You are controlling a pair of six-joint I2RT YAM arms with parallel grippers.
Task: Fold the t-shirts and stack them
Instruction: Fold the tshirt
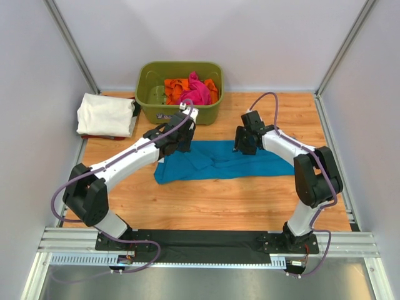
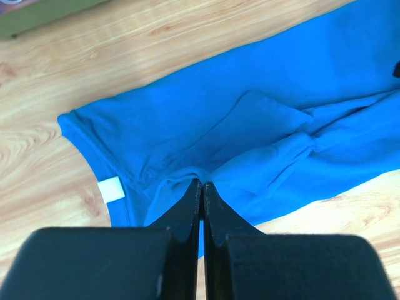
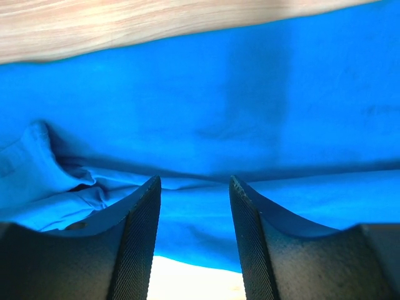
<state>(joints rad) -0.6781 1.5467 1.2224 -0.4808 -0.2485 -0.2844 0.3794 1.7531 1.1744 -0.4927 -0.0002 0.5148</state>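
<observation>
Teal t-shirt (image 1: 215, 161) lies spread but creased, soft knit, on the wood-grain counter (image 1: 206, 200). Left end effector (image 2: 201, 187) pressed together, hovering over a puckered fold by the collar. Right end effector (image 3: 194, 181) spread, ribbed pads (image 3: 140, 250) straddling the cloth.
</observation>
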